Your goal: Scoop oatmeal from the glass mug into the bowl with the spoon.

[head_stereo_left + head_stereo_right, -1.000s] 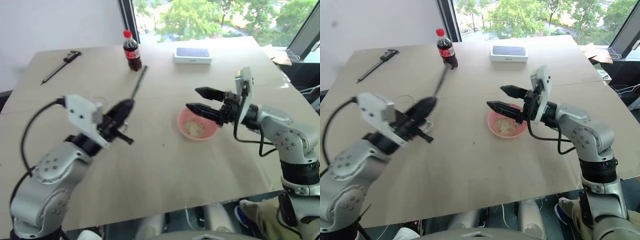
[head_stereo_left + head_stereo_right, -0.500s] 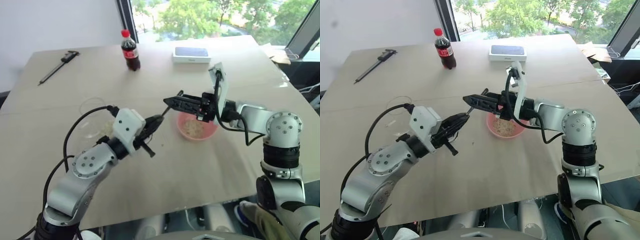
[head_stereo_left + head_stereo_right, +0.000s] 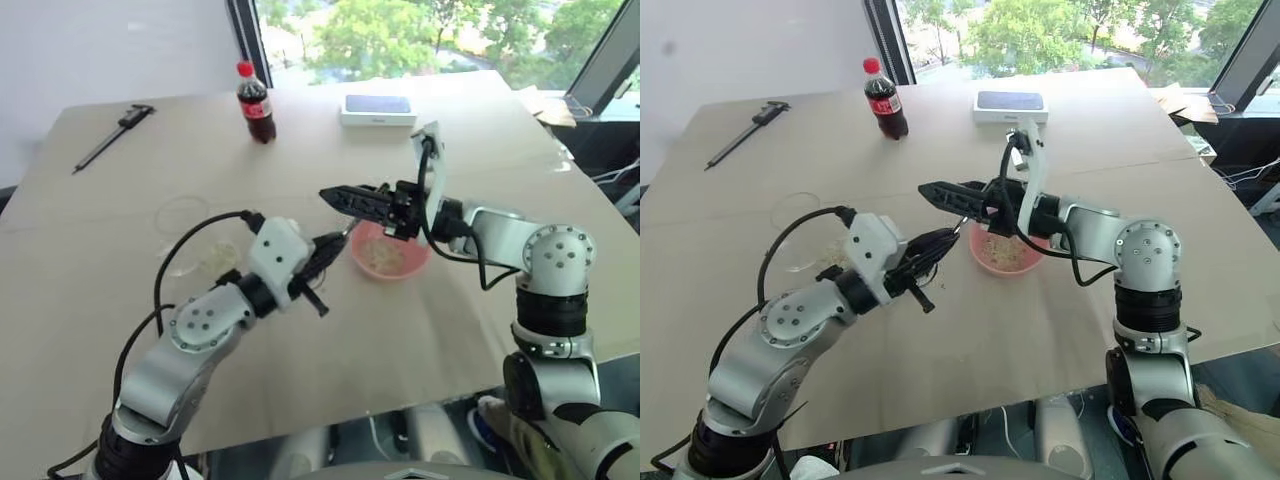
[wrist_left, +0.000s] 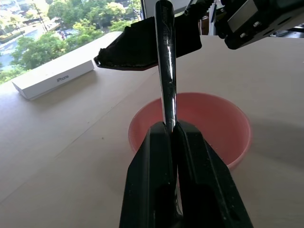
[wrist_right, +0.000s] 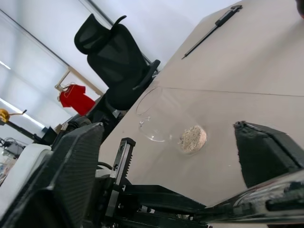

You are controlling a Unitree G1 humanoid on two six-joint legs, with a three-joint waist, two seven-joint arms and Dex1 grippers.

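Spoon [image 4: 166,66]: handle clamped between the closed fingers of the left gripper [image 4: 172,130], slanting up past the pink bowl [image 3: 388,255].
Right gripper [image 3: 352,198]: fingers spread, straddling the spoon's upper end; whether they touch it cannot be told.
Both arms reach inward, roughly level, meeting above the bowl's near-left rim.
Glass mug [image 5: 164,116]: the right wrist view shows oatmeal [image 5: 192,137] inside it, on the table [image 3: 400,340] to the left.
Bowl also holds oatmeal.

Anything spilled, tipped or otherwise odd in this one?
No spill or damage visible. The only unusual sight: the spoon is held by the bowl, gripped by the left claw, its handle reaching the open right claw, away from the glass mug.
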